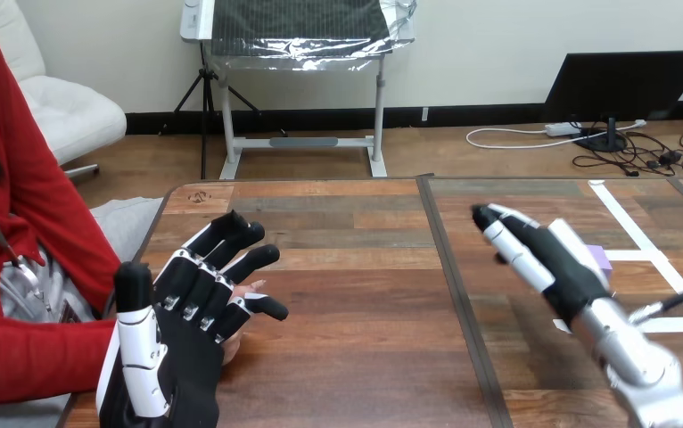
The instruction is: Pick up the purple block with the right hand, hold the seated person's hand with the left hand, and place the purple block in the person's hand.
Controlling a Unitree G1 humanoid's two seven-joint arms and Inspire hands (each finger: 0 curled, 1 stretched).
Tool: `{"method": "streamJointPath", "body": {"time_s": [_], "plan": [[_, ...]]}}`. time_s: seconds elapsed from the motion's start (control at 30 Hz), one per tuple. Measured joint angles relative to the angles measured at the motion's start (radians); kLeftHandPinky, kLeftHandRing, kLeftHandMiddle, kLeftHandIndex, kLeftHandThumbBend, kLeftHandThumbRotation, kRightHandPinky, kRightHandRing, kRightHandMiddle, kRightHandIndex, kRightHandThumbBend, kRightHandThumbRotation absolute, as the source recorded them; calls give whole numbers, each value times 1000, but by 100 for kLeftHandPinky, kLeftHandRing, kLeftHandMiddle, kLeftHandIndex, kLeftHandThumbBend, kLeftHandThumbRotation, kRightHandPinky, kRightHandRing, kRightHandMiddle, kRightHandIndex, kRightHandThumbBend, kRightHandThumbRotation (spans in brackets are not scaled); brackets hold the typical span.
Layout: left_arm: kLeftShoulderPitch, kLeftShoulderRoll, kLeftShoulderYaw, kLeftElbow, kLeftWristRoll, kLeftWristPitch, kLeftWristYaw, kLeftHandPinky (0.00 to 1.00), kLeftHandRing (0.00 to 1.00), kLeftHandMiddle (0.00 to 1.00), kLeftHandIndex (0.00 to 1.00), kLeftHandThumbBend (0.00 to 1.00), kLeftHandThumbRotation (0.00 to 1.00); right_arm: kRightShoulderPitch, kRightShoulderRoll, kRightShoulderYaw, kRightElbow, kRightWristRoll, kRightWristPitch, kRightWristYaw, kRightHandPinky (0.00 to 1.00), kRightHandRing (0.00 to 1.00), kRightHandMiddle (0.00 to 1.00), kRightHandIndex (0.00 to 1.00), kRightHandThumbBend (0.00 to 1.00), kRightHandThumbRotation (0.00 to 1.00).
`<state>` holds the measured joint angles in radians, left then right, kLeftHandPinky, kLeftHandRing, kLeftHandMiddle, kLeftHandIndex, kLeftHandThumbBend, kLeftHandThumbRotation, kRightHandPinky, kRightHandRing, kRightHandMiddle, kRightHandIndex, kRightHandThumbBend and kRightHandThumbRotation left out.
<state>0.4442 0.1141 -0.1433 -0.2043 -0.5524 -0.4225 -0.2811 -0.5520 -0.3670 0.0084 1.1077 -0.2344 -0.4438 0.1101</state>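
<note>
The purple block (599, 258) lies on the table at the right, by the white tape lines, mostly hidden behind my right hand (552, 259). That hand hovers above it, open, fingers stretched toward the left and holding nothing. At the lower left my left hand (191, 330) is open with its fingers spread and its thumb raised. The person's hand (234, 346) lies under it on the table edge, only slivers showing past my fingers. I see no finger curled round it.
White tape lines (641, 236) cross the table's right part. A dark seam (452, 276) runs down the table between my two hands. The person's red sleeve (26, 357) rests at the left edge.
</note>
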Motion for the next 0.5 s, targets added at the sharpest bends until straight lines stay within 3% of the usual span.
{"method": "streamJointPath", "body": {"time_s": [0.33, 0.5], "plan": [[0, 0, 3, 2, 0, 0, 0, 45, 74, 77, 73, 64, 97, -94, -33, 23, 82, -60, 33, -52, 81, 88, 90, 89, 69, 100], [0, 0, 4, 2, 0, 1, 0, 44, 73, 76, 72, 64, 97, -138, -42, 29, 115, -82, 52, -77, 82, 89, 90, 89, 65, 100]]}}
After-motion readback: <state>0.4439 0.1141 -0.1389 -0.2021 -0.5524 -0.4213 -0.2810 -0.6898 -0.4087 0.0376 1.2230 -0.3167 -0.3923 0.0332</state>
